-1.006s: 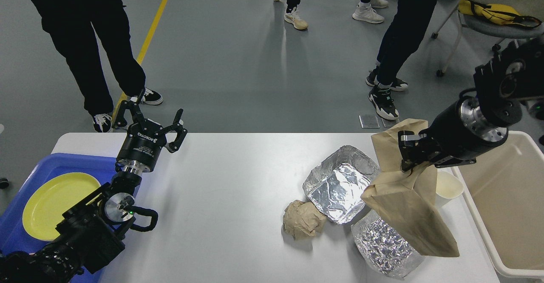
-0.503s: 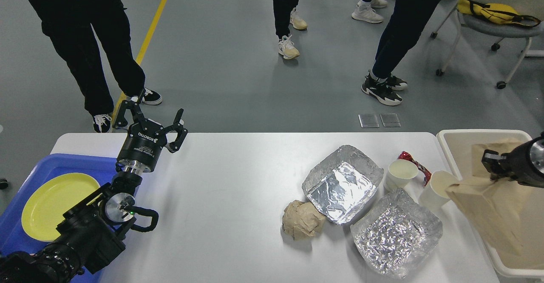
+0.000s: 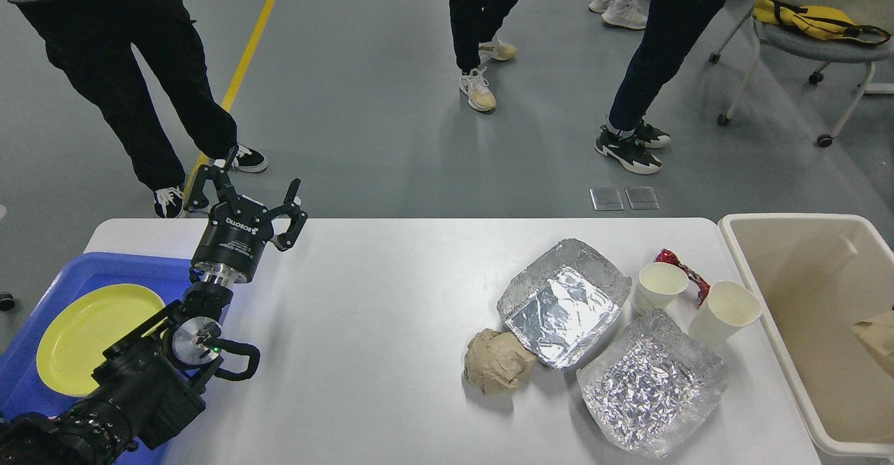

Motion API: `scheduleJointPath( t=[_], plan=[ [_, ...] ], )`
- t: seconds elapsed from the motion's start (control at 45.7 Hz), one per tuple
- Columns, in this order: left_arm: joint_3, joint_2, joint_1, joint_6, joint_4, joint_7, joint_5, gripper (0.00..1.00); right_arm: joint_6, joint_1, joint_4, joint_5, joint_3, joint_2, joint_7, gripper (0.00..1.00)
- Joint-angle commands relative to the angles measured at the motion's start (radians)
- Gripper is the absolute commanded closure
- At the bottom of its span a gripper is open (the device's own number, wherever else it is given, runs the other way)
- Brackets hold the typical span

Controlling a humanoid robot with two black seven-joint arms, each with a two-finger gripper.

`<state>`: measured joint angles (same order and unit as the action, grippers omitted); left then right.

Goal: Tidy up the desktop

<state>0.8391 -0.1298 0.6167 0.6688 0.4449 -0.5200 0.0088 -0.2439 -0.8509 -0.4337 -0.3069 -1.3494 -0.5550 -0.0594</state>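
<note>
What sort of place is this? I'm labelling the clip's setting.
Probably a lab or demo hall, not a home: a bare grey floor with a yellow line, standing onlookers, a wheeled chair, and the white desktop staged with trash.

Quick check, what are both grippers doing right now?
Left gripper: open, holding nothing, raised above the desktop near the blue tray.
Right gripper: out of the head view, so its state cannot be told.
</note>
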Motion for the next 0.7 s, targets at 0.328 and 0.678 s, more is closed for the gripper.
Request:
scheduleJointPath(
  t=[0.328, 0.678],
  plan=[
    [0.000, 0.001, 0.000, 0.000, 0.000, 0.000, 0.000, 0.00, -0.008, 0.300, 0.322, -0.058, 0.309, 0.109, 0.000, 0.00],
    [0.000, 0.001, 0.000, 0.000, 0.000, 0.000, 0.000, 0.00, -0.006, 0.274, 0.332, -0.058, 0.311, 0.112, 0.000, 0.00]
  ],
)
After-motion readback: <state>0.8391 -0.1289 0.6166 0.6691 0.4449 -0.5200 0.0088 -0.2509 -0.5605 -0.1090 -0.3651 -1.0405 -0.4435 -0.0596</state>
